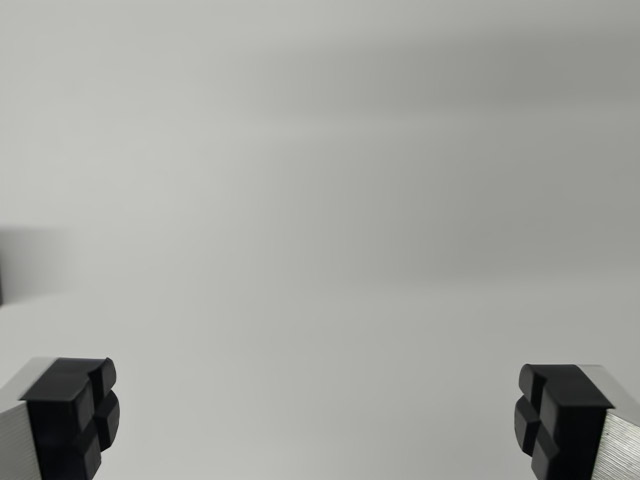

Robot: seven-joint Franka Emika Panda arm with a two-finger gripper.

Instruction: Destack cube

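Black rubber pads of our gripper are standing spread, empty; no cube showing. We are judging: searching step, locating stack next.

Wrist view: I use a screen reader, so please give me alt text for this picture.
The hand is open, its two black fingertips at the bottom corners with nothing between them. Beyond lies a plain pale grey surface; no cube shows, only a dark blur at the left edge.

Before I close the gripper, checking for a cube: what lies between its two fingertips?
Nothing: in the wrist view the stretch between the fingertips is bare grey surface.
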